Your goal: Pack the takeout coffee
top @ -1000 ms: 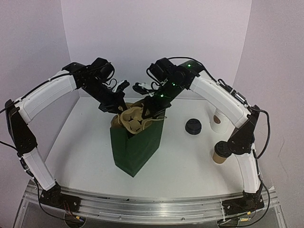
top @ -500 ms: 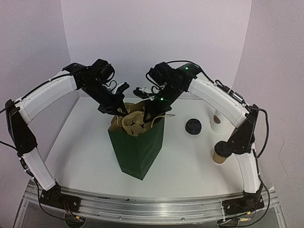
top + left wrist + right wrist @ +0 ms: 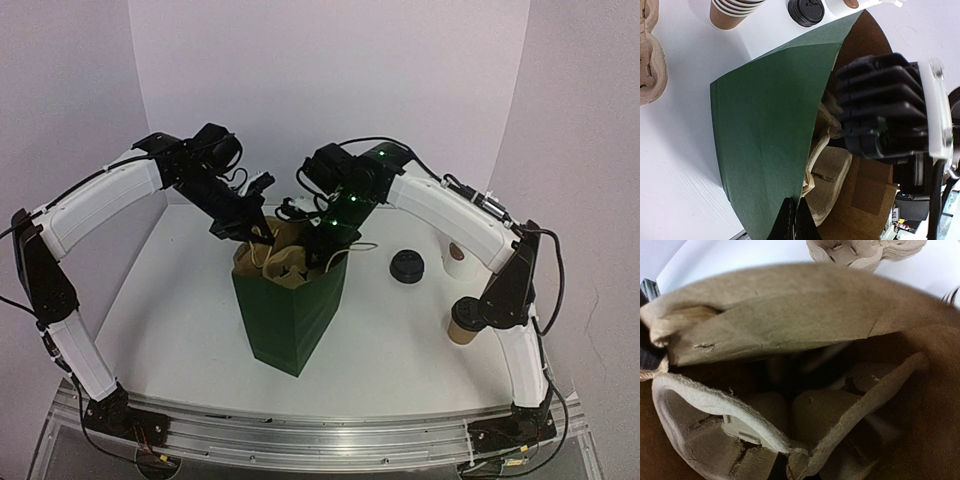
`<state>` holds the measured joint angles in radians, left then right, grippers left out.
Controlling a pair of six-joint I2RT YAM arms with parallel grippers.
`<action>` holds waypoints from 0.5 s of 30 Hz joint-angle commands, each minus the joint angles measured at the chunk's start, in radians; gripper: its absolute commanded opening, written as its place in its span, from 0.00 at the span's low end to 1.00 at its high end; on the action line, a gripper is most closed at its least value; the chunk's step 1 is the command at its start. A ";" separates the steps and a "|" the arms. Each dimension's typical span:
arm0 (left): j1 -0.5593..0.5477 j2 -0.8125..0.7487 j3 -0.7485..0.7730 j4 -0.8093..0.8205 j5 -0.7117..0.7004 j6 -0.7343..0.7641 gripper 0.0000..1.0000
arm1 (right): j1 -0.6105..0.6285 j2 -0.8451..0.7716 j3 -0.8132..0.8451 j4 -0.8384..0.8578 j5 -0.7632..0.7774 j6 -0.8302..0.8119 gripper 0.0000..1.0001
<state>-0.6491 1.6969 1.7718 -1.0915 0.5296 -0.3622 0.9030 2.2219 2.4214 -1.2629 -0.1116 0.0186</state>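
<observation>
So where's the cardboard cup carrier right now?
In the top view, the cup carrier sits in the open mouth of the green bag at mid-table, between the left gripper and right gripper.

carrier (image 3: 283, 262) in bag (image 3: 290, 315) | lid (image 3: 408, 266) right of bag | cups (image 3: 463, 322) far right

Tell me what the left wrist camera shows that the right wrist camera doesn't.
Only the left wrist view shows the outside of the green bag, the left hand pinching its rim, the right hand reaching inside, and the stacked brown cups, black lid and white cup beyond. Only the right wrist view shows the cup wells of the pulp carrier close up. Both show that carrier sitting inside the bag's brown interior.
</observation>
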 commanded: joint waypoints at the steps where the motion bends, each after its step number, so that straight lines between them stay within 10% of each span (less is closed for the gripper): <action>1: -0.005 0.013 0.009 0.016 0.043 -0.015 0.00 | 0.011 0.010 0.013 -0.007 0.120 -0.052 0.00; 15: -0.004 0.063 0.088 -0.040 -0.013 0.017 0.00 | 0.033 -0.066 -0.058 0.072 0.161 -0.177 0.00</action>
<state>-0.6491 1.7463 1.8150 -1.1003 0.5198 -0.3617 0.9220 2.2073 2.3804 -1.2189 0.0039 -0.0951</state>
